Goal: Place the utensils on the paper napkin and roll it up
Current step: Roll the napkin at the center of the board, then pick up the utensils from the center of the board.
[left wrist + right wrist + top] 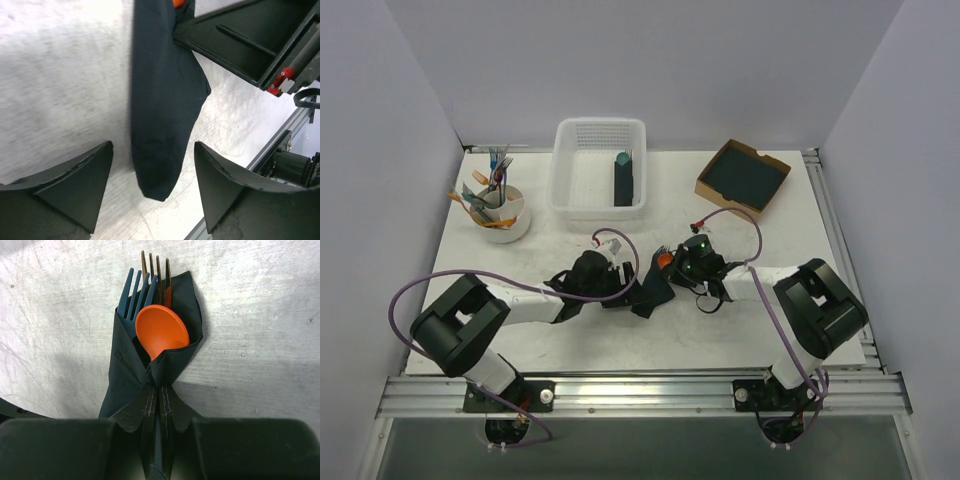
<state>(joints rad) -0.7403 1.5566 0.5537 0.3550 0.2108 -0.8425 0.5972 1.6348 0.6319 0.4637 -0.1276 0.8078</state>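
In the left wrist view, the left gripper is seen at the bottom of the frame, jaws spread to either side of the rolled paper napkin, apart from it. In the right wrist view, the napkin's neck at lower centre is pinched by the right gripper, just below the orange spoon and a teal fork.

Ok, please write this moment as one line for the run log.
napkin: rolled around utensils | left gripper: open, astride its plain end | right gripper: shut on napkin near orange spoon
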